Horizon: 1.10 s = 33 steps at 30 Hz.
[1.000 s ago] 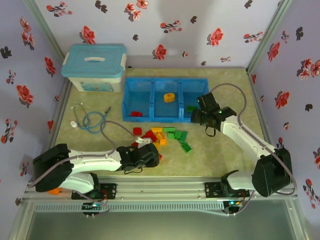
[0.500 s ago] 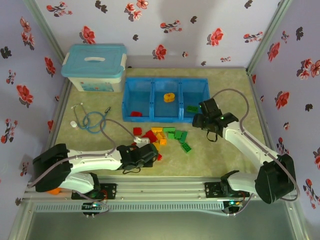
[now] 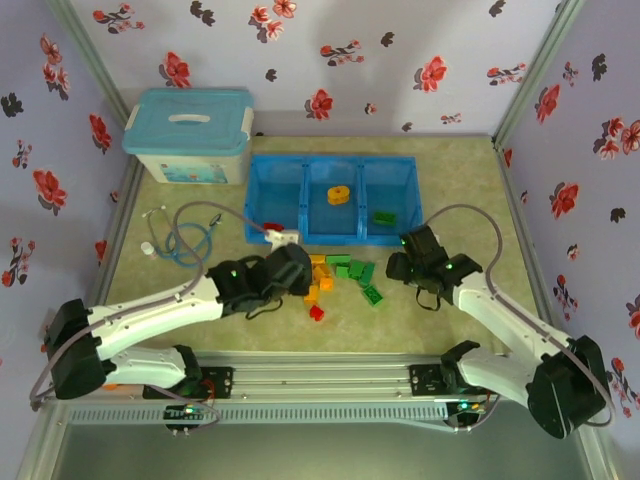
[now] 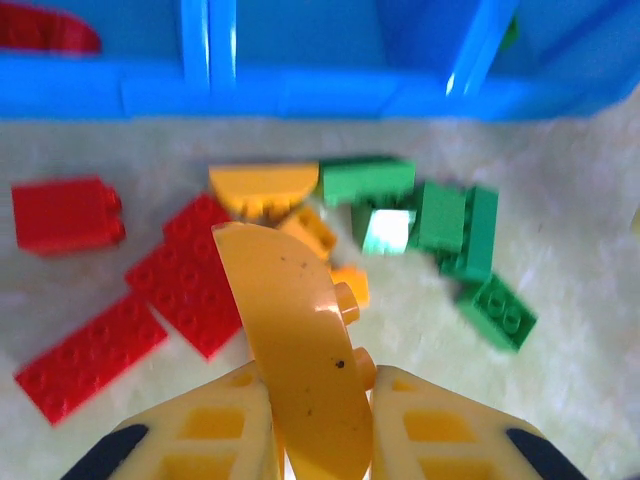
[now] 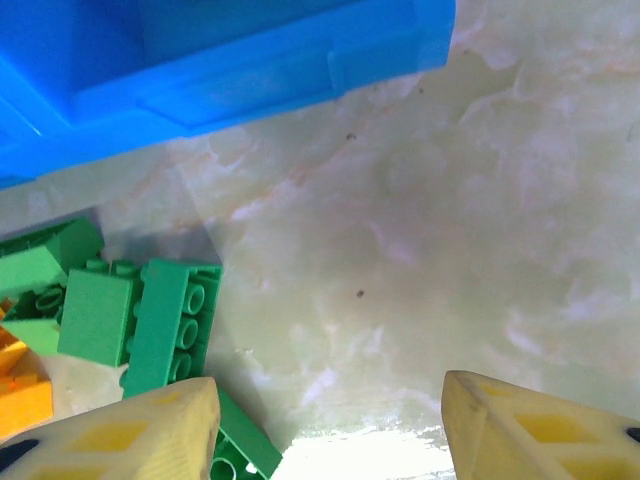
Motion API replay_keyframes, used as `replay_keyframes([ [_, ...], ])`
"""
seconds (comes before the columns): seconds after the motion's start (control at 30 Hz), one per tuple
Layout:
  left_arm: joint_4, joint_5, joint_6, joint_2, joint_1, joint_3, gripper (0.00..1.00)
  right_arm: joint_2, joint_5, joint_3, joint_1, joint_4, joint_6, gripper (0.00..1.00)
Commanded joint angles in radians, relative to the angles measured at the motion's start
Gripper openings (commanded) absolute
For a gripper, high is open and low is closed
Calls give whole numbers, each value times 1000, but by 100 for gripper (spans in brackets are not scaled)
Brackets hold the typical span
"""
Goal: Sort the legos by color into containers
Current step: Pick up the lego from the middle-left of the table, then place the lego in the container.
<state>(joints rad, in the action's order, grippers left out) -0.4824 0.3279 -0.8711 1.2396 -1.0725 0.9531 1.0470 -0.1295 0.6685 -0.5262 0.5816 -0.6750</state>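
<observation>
The blue tray (image 4: 300,95) lies straight ahead of your left pincer (image 4: 322,395), its middle compartment (image 3: 335,215) just beyond the near wall. That pincer is clenched on a curved orange-yellow lego (image 4: 290,310), whose long axis points trayward. Your right pincer (image 5: 330,400) hangs released, with green legos (image 5: 165,310) just beside one finger

containers (image 3: 300,160): red lego (image 4: 45,28) left, orange lego (image 3: 339,194) middle, green lego (image 3: 384,216) right. loose legos (image 3: 340,268) piled in front; curved orange piece (image 4: 295,340) in left claw (image 4: 315,380).

I lose the orange brick (image 4: 300,340) off the bottom edge between my left fingers (image 4: 205,430); the green bricks (image 4: 465,235) are blurry.
</observation>
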Motion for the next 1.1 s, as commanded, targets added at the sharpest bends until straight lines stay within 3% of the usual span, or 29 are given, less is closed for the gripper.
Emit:
replay_keyframes([
  [0.0, 35, -101, 148, 61, 93, 91, 19, -31, 9, -30, -26, -15, -44, 60],
  [0.27, -2, -263, 294, 334, 238, 383, 20, -89, 19, -76, -47, 9, -66, 60],
  [0.57, -102, -292, 374, 606, 319, 655, 21, -164, 34, -75, -52, 51, -81, 60],
  [0.9, -172, -312, 414, 779, 371, 868, 26, -188, 44, -63, -73, 78, -97, 60],
  [0.97, -211, -312, 427, 818, 381, 938, 39, -190, 46, -66, -79, 79, -101, 60],
  [1.03, -248, -304, 426, 845, 391, 991, 66, -195, 44, -64, -84, 86, -103, 60],
  [1.07, -262, -300, 424, 851, 392, 1014, 74, -197, 41, -62, -86, 91, -105, 60],
])
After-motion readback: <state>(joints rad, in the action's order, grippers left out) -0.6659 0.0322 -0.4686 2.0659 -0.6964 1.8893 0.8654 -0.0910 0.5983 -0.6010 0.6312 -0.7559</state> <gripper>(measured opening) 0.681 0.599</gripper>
